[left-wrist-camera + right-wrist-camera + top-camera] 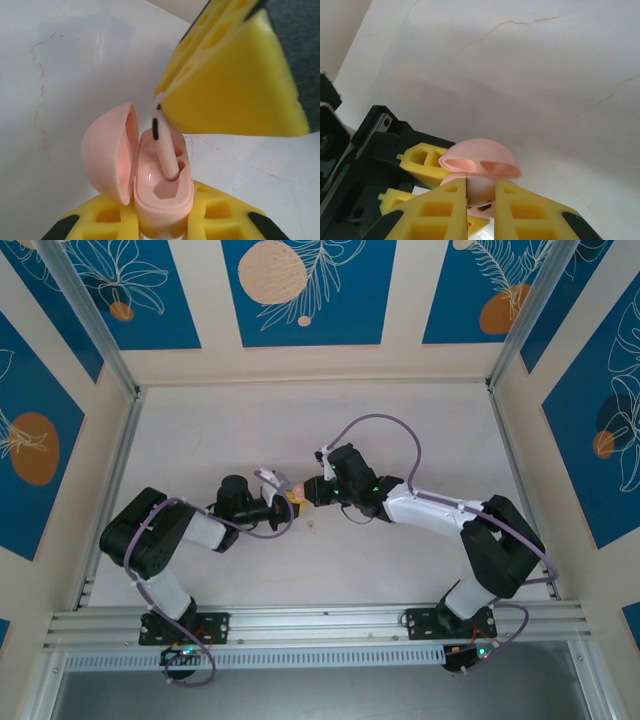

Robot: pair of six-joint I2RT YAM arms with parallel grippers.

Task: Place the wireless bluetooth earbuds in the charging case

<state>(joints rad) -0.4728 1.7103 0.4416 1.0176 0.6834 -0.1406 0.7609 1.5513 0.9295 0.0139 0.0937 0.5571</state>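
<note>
One pink earbud [167, 152], pinched in the right gripper [481, 202], points stem-down into the charging case [157, 195]; left gripper [162, 222] clamps that case steady

Robot lab test cell, purpose-built enclosure. Evidence: left arm [150, 535] and right arm [490, 540] bolted to alu rail [320, 625] at near edge of bare white table [300, 420]. Alu extrusion posts [85, 315] at corners. Walls are printed blue leaf-pattern panels [300, 290], backdrop style. Purple cables [385, 425] run exposed along arms. Green status LED [487, 648] lit at right base.
</note>
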